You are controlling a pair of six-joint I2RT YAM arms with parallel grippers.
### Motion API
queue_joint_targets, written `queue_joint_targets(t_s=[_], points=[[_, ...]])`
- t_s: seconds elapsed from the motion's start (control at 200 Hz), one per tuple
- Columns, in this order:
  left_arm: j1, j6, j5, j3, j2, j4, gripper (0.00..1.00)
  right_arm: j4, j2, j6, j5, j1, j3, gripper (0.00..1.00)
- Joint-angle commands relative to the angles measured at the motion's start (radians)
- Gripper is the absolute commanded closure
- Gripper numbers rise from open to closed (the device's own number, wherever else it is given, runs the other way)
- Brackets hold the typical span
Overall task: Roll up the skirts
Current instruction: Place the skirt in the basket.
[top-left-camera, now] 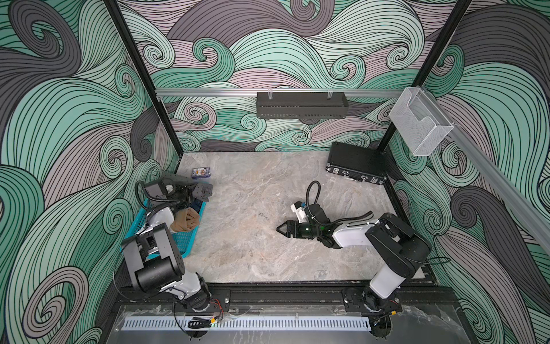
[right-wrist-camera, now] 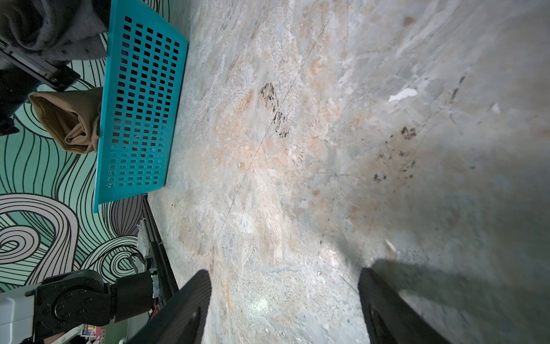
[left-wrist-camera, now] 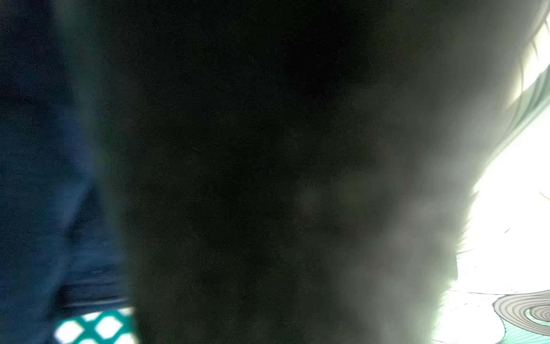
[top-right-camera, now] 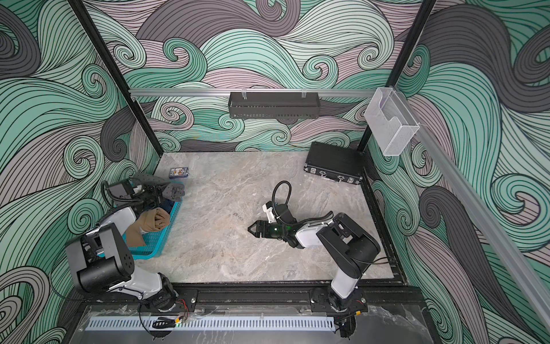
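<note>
1. left gripper (top-left-camera: 195,193) sits buried in the grey dotted skirt (top-left-camera: 178,179) above the far end of the teal basket (top-left-camera: 187,241). its jaws are hidden, but the cloth rides clear of the table with it, so i judge it clenched on that skirt.
2. right gripper (top-left-camera: 278,230) hangs released and empty, low over the bare middle of the marble table (top-left-camera: 268,184), well apart from every skirt.
3. tan-brown skirt (top-left-camera: 186,220) lies bundled in the basket just beside the left arm. the dark blue denim skirt (top-left-camera: 196,205) shows between it and the grey one.
4. risk: the grey bundle looks loose and hangs over the basket's far rim, so letting go here could drop it half outside or let it unroll.
5. risk: the left arm leans across the basket, close against the tan-brown skirt. pulling back could drag that bundle out or tip the light basket.
6. risk: cloth covers the left wrist lens, so that arm has no close view of its own grip.
7. left wrist view gives only dark blur, a strip of the dark blue denim skirt (left-wrist-camera: 35,149), a corner of the teal basket (left-wrist-camera: 98,327) and a washed-out strip of the patterned wall. both top views show the whole layout it misses.
8. right wrist view alone shows the wide gap between that gripper's fingers (right-wrist-camera: 184,306), the basket's perforated side wall, and the folded end of the tan-brown skirt (right-wrist-camera: 71,122) poking above the rim.
</note>
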Motion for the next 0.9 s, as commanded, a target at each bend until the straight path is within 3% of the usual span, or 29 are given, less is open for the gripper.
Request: queue_joint_targets(t_s=[0.0, 0.435, 0.62, 0.896], points=[[0.031, 0.000, 0.057, -0.048, -0.023, 0.047, 1.00, -0.014, 0.019, -0.017, -0.011, 0.010, 0.018, 0.20], [0.054, -0.011, 0.105, -0.084, 0.111, -0.005, 1.00, -0.020, 0.042, -0.030, -0.022, 0.024, 0.035, 0.21], [0.063, 0.031, 0.075, -0.097, 0.072, -0.071, 0.68, -0.030, 0.043, -0.037, -0.017, 0.023, 0.038, 0.21], [0.076, 0.095, 0.068, -0.081, 0.011, -0.223, 0.45, -0.060, 0.029, -0.056, 0.004, 0.023, 0.041, 0.21]])
